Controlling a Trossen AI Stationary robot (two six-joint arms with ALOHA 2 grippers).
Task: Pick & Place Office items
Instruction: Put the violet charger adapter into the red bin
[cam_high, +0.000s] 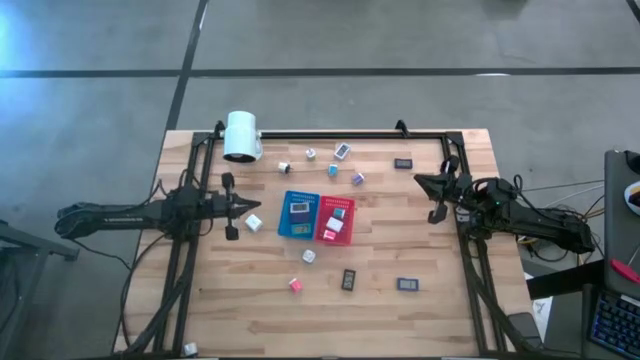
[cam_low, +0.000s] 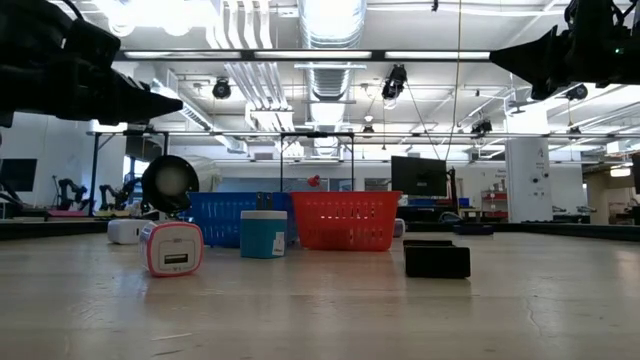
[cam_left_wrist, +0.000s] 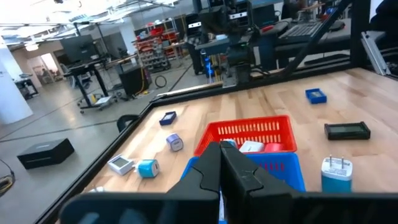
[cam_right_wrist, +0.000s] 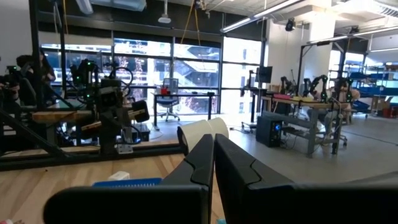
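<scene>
Both my grippers, left (cam_high: 247, 205) and right (cam_high: 420, 180), are closed, empty; items (cam_high: 296, 285) lie scattered, so I risk nudging neighbours.

1. A blue perforated tray (cam_high: 297, 215) sits mid-surface, touching a red perforated tray (cam_high: 337, 219) beside it.
2. A big white cylinder (cam_high: 242, 136) lies on its side near the far left corner.
3. The wooden surface (cam_high: 250, 310) has a black frame (cam_high: 330, 134) along its edges.
4. Grey floor (cam_high: 400, 40) surrounds it.
</scene>
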